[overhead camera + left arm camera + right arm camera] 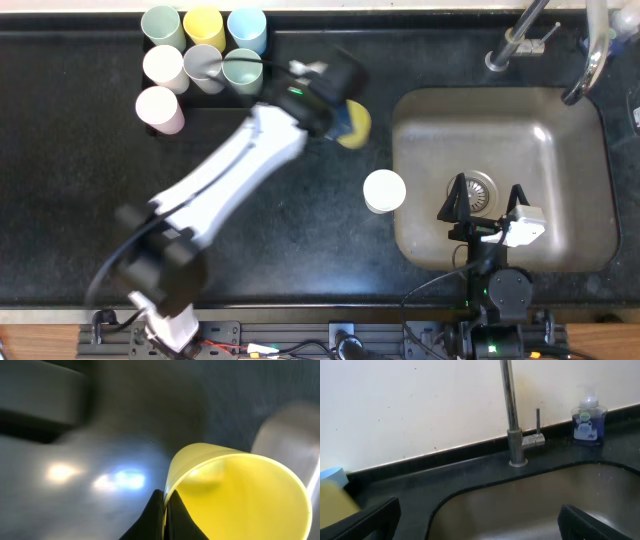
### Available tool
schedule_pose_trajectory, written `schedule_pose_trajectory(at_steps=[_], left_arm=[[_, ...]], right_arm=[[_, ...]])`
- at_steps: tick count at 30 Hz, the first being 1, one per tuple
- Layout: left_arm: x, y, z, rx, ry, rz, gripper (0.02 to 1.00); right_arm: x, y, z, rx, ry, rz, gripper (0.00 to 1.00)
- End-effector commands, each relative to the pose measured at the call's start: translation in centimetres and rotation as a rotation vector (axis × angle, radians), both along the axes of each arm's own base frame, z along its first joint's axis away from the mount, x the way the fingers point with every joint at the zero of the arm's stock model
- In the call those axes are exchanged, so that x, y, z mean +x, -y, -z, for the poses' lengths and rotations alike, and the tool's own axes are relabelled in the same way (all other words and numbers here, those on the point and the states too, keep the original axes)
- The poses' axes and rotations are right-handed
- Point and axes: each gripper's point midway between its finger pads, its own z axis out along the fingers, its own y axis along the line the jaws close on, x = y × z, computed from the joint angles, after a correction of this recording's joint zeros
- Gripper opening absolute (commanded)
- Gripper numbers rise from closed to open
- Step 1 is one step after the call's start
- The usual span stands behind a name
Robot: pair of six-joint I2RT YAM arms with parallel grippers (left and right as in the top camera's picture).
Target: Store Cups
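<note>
**Pinching a yellow cup by its rim**

Holding the yellow cup [235, 495] in the left pincer [164, 502], fingers drawn narrow onto the rim, one seemingly inside the wall and one outside. Keeping it right at the fingertips, tipped, mouth turned toward the wrist camera. Showing in the top view as a yellow crescent [355, 122] peeking from under the pincer [338, 105], above the dark counter [300, 230] and just beside the sink [420, 110]. Not touching the counter but hanging clear.

Judging it light, thin-walled, smooth plastic: stiffest at the rim, probably flexing lower down, probably prone to slipping or swinging from a single pinch. Treating the rim as the sensible hold, squeezing only enough to stop it turning, not enough to push the wall out of round.

Looking a little farther from the pincer, toward the arm bases: a white cup [384, 190] standing alone at the sink's edge, apart from the held one. Looking the other way, along the back of the counter: a cluster of stored cups [204, 65] standing mouth-up, a green cup [242, 70] nearest the pincer and a pink cup [160, 108] farthest out.

Farthest off: the right pincer [482, 200] hanging over the basin, fingers spread wide and gripping nothing, and in its own view [479, 507] facing the faucet [512, 410] and a soap bottle [588, 422].
</note>
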Motion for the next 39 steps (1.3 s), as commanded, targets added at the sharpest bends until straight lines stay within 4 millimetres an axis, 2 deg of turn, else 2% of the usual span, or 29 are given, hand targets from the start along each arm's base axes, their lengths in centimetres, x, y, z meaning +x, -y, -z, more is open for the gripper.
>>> schedule_pose_trajectory(at_steps=[1, 4, 6, 9, 12, 15, 21, 39], left_arm=[[0.7, -9.6, -5.9, -0.012, 0.058, -0.262, 0.036], [0.4, -15.7, -5.2, 0.027, -0.014, -0.405, 0.036], [0.3, -19.0, -4.8, 0.04, -0.045, -0.488, 0.036], [0.3, -22.5, -4.4, 0.041, -0.066, -0.577, 0.036], [0.4, -24.3, -4.0, 0.037, -0.079, -0.625, 0.036], [0.6, -25.0, -3.2, 0.043, -0.102, -0.644, 0.036], [1.0, -24.6, -0.8, 0.052, -0.168, -0.634, 0.036], [3.1, -23.2, 2.4, 0.019, -0.193, -0.607, 0.036]], right_arm=[[0.0, 0.1, 0.3, 0.004, 0.001, 0.0, 0.998], [0.0, 0.1, 0.3, 0.004, 0.001, 0.0, 0.996], [0.0, 0.0, 0.3, 0.004, 0.001, 0.0, 0.996], [0.0, 0.0, 0.3, 0.004, 0.001, 0.0, 0.998], [0.0, 0.1, 0.3, 0.004, 0.001, 0.0, 0.998], [0.0, 0.1, 0.3, 0.004, 0.001, 0.0, 0.996], [0.0, 0.1, 0.3, 0.004, 0.001, 0.0, 0.998], [0.0, 0.1, 0.3, 0.004, 0.001, 0.0, 0.998]])
